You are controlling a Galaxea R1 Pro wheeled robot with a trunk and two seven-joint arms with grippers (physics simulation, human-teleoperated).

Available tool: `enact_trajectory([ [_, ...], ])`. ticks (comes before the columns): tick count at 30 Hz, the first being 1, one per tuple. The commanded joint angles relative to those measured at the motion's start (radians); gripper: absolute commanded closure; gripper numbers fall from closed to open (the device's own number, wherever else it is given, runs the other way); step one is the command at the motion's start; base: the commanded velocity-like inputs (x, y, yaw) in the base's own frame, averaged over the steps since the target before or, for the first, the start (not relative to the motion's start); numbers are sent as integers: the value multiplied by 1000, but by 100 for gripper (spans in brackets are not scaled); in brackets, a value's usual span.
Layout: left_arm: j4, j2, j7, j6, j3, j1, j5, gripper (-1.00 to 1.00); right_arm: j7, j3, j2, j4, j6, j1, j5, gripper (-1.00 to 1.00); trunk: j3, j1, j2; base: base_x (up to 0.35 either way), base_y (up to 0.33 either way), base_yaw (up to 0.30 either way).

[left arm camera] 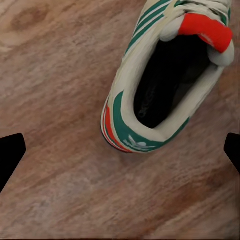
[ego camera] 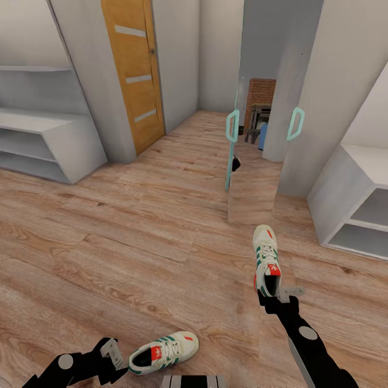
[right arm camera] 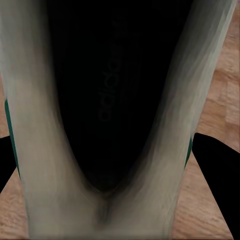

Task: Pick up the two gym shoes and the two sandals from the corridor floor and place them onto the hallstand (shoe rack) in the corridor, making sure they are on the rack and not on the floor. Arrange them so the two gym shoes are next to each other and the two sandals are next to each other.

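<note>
**Even, soft simulator light; close-ups blurred**

Bright, diffuse lighting with no visible lamp and no glare. The wood floor carries almost no shadows. The head view bends straight walls near its edges. The right wrist view's shoe interior is dark and smeared.

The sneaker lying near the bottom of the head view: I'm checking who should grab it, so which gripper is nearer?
Left. The left gripper sits just behind the sneaker's heel, apart from it. The right gripper is across the floor at the other sneaker.
</note>
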Motion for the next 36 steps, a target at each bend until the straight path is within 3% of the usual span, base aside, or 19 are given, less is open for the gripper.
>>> enact_trajectory([
  [1, -5, -1, 0, 1, -3, -2, -13, -100, -2, 1, 0, -2, 6, 0, 0, 100, -2, 0, 0, 0, 0, 0],
  [10, -69, -36, -3, 85, -6, -20, -39, -100, -3, 1, 1, -7, 7, 0, 0, 100, -7, 0, 0, 0, 0, 0],
  [20, -84, -94, -32, 96, -7, -23, -88, -100, -3, -2, -2, -10, 9, 0, 1, 100, -7, 0, 0, 0, 0, 0],
  [25, -84, -109, -33, 97, -7, -27, -99, -100, -3, -11, -5, -18, 11, 0, 1, 100, -7, 0, 0, 0, 0, 0],
  [31, -83, -115, -33, 100, -6, -28, -151, -100, -1, -32, -4, -100, 122, 0, 0, 100, -7, 0, 0, 0, 0, 0],
  [36, -83, -115, -34, 116, -6, -29, -163, -100, -1, -34, -3, -153, 163, 0, -1, 100, -7, 0, 0, 0, 0, 0],
])
